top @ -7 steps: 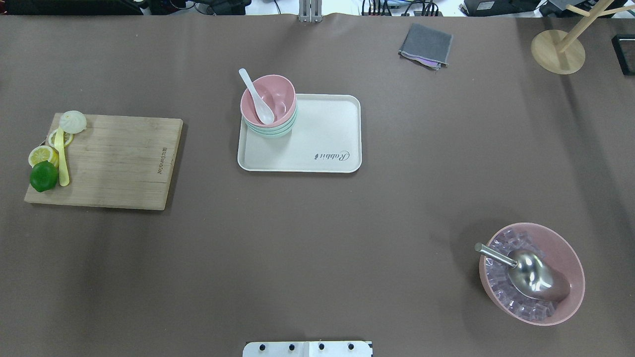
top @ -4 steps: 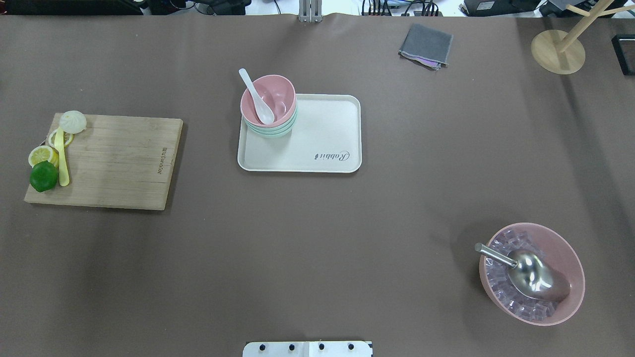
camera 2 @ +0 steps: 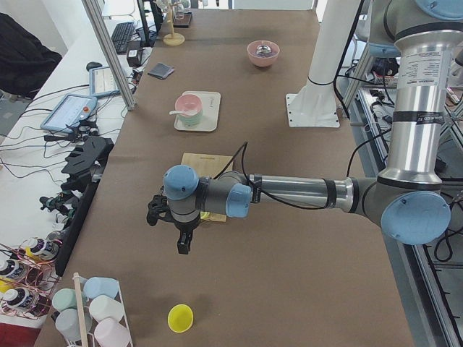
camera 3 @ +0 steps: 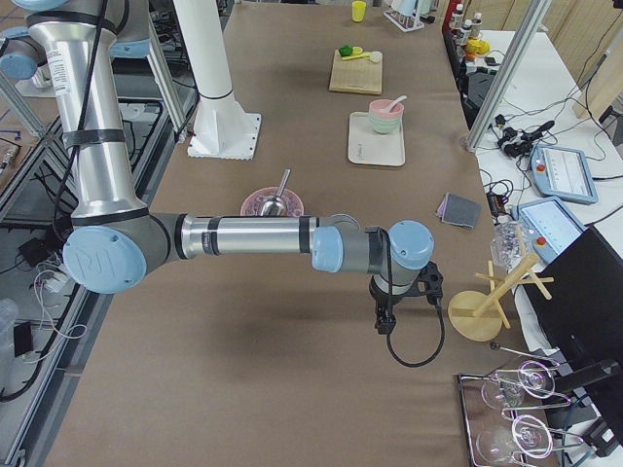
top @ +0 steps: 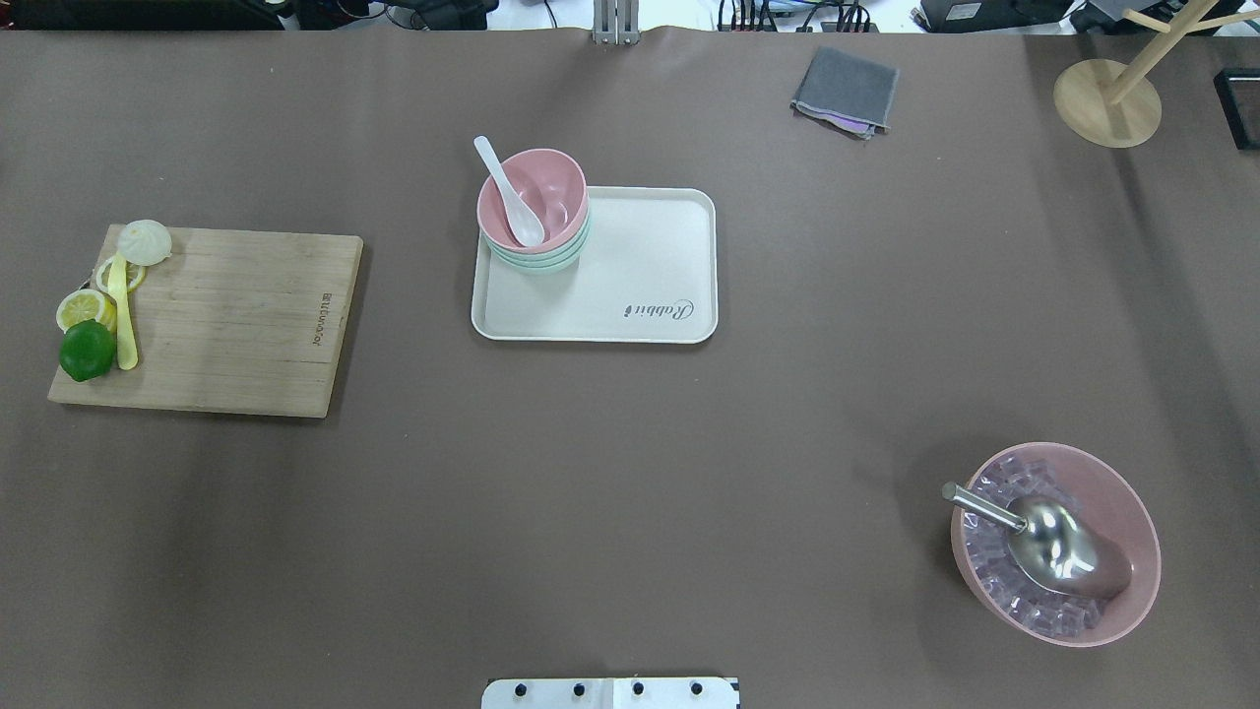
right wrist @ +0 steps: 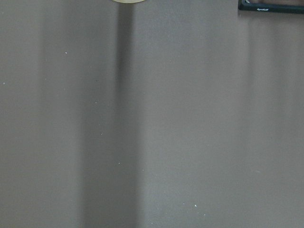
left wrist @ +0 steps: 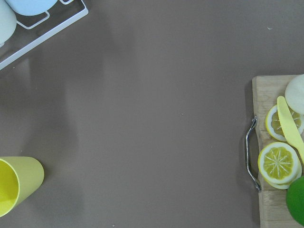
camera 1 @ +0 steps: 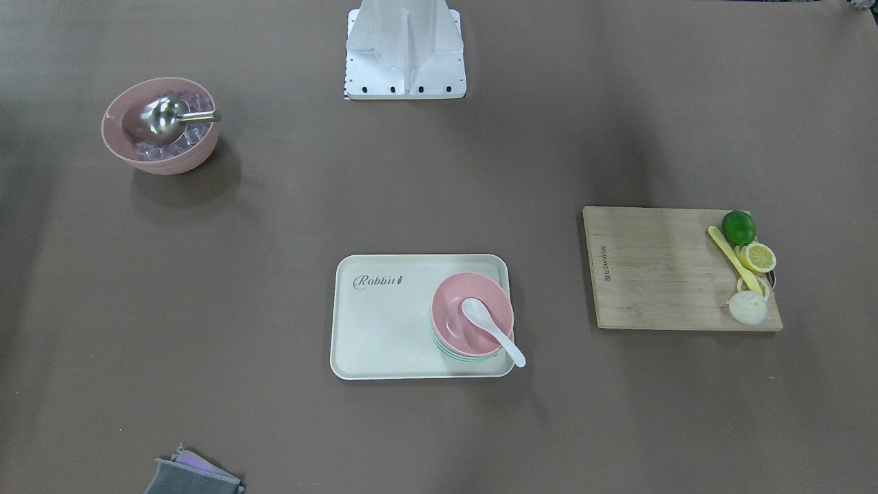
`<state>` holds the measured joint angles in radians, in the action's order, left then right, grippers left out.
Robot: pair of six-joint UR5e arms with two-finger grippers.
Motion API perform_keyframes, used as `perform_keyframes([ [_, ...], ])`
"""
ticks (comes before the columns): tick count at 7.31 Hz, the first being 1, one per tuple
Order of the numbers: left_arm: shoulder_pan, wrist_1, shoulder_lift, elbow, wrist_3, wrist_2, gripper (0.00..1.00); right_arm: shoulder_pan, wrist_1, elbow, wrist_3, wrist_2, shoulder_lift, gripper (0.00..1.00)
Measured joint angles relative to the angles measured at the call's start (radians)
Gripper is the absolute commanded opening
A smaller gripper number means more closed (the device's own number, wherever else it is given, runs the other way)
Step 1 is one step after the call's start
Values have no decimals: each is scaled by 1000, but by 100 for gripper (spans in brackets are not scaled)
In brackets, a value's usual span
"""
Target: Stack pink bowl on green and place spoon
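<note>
The pink bowl point(top: 557, 189) sits stacked on the green bowl point(top: 551, 264) at the far left corner of the cream tray point(top: 640, 271). The white spoon point(top: 512, 197) lies in the pink bowl with its handle over the rim. The stack also shows in the front-facing view, pink bowl point(camera 1: 453, 302) and spoon point(camera 1: 490, 329). My left gripper point(camera 2: 181, 247) shows only in the exterior left view, far from the tray beyond the cutting board. My right gripper point(camera 3: 385, 326) shows only in the exterior right view, near the wooden stand. I cannot tell if either is open or shut.
A wooden cutting board point(top: 236, 325) with a lime, lemon slices and a yellow knife lies left. A large pink bowl point(top: 1132, 483) holds ice and a metal scoop point(top: 1053, 542). A grey cloth point(top: 847, 89) and wooden stand point(top: 1107, 103) are at the back right. A yellow cup point(left wrist: 16, 183) stands at the left end.
</note>
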<state>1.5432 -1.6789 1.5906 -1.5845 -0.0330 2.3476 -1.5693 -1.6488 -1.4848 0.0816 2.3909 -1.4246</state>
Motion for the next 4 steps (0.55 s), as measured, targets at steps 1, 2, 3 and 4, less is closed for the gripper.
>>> perform_keyframes([
  [1, 0, 1, -4, -2, 0, 0, 98, 0, 0, 0, 0, 0, 0, 100],
  [2, 0, 1, -5, -3, 1, 0, 98, 0, 0, 0, 0, 0, 0, 100],
  [3, 0, 1, -5, -3, 1, -1, 98, 0, 0, 0, 0, 1, 0, 100],
  [4, 0, 1, -6, -3, 1, -1, 98, 0, 0, 0, 0, 3, 1, 100],
])
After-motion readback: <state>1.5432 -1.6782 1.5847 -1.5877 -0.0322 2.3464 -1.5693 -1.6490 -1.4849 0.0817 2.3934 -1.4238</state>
